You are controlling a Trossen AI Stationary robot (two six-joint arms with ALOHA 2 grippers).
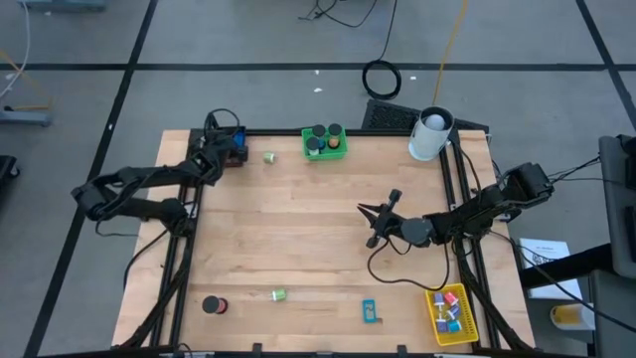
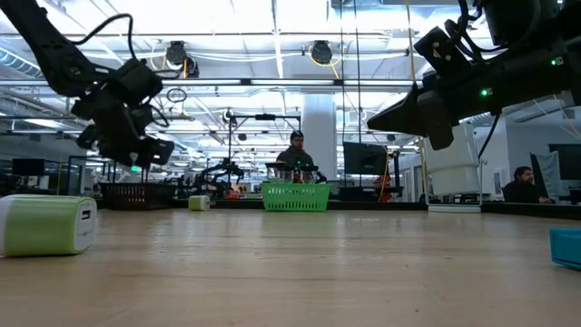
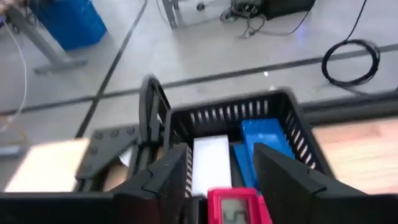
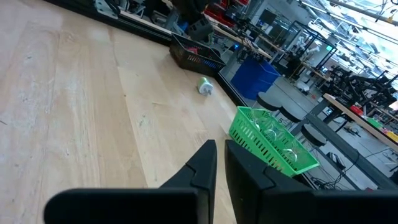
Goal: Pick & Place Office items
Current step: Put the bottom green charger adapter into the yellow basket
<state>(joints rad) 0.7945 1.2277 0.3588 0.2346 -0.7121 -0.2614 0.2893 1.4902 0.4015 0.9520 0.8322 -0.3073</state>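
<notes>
My left gripper [image 3: 221, 180] hangs over the black bin [image 3: 292, 118] at the table's far left corner, part open and empty, with a red block with a small display [image 3: 231, 205] in the bin. A blue block [image 3: 264, 134] and a white block [image 3: 210, 158] lie in that bin. My right gripper [image 4: 221, 158] hovers above the table's middle [image 1: 371, 214], shut and holding nothing. Lying loose on the table are two green-and-white items [image 1: 269, 156] [image 1: 279, 294], a black roll [image 1: 214, 305] and a cyan block [image 1: 371, 311]. My left gripper has nothing between its two fingers. The red block lies in the black bin, display side toward the wrist camera. It lies at the picture's lower edge and shows poorly.
A green bin [image 1: 324, 142] with black rolls stands at the far edge, a white cylinder [image 1: 430, 134] at the far right corner, and a yellow bin [image 1: 452, 311] with small clips at the near right corner. Dark rails [image 1: 462, 214] run along both table sides.
</notes>
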